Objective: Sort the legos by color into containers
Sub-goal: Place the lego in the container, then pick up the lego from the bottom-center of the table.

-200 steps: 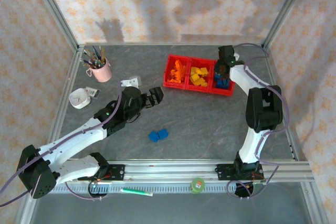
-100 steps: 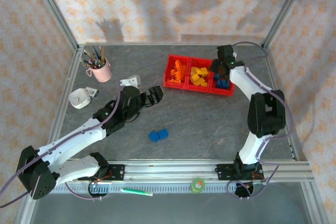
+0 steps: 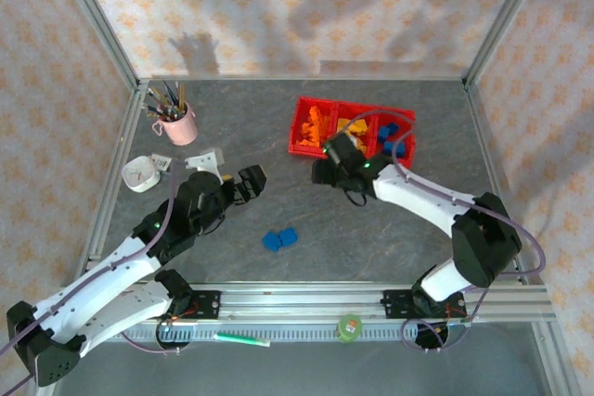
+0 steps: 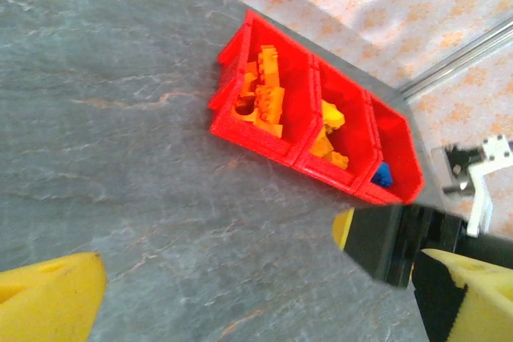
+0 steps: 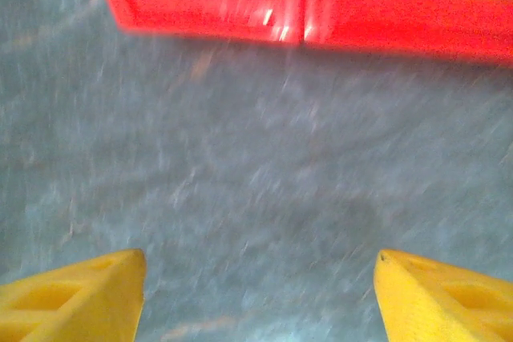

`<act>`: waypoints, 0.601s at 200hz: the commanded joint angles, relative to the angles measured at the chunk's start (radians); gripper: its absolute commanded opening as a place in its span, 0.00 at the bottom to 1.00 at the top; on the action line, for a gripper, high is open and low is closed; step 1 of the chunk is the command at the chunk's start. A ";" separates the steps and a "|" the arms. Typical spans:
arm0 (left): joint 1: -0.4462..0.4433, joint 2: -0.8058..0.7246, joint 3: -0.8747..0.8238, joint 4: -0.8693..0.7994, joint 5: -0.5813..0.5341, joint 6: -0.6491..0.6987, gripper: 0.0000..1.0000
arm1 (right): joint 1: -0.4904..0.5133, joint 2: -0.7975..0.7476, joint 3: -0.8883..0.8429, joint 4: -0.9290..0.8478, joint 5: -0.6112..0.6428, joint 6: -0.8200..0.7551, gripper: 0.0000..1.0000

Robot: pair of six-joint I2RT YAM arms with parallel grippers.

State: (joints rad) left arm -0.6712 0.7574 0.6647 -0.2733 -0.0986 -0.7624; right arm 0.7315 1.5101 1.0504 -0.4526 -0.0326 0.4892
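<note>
Right end effector (image 5: 258, 260) spread wide; containers (image 5: 208, 18) near

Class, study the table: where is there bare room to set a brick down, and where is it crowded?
Bare: the far strip between the pink cup and the red tray; the near stretch right of the two blue bricks. Crowded: the middle, where the left gripper and right gripper stand close together.

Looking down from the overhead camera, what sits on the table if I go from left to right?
white round object → pink cup of pens → blue legos → red containers
</note>
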 commanded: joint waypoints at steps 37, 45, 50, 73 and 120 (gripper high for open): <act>0.012 -0.121 -0.057 -0.145 -0.053 -0.035 0.99 | 0.268 0.042 -0.018 -0.066 0.102 0.250 0.80; 0.012 -0.130 -0.060 -0.155 -0.057 -0.037 0.99 | 0.297 0.055 -0.015 -0.064 0.097 0.262 0.80; 0.011 -0.135 -0.063 -0.159 -0.059 -0.037 0.99 | 0.313 0.064 -0.012 -0.063 0.097 0.271 0.81; 0.012 -0.153 -0.075 -0.161 -0.059 -0.038 0.99 | 0.367 0.114 0.002 -0.044 0.066 0.283 0.81; 0.012 -0.168 -0.086 -0.161 -0.059 -0.044 0.99 | 0.402 0.205 0.025 0.016 0.028 0.304 0.82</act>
State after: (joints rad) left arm -0.6708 0.6094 0.5934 -0.4137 -0.1390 -0.7883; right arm 1.1294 1.6829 1.0443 -0.4664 -0.0082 0.7567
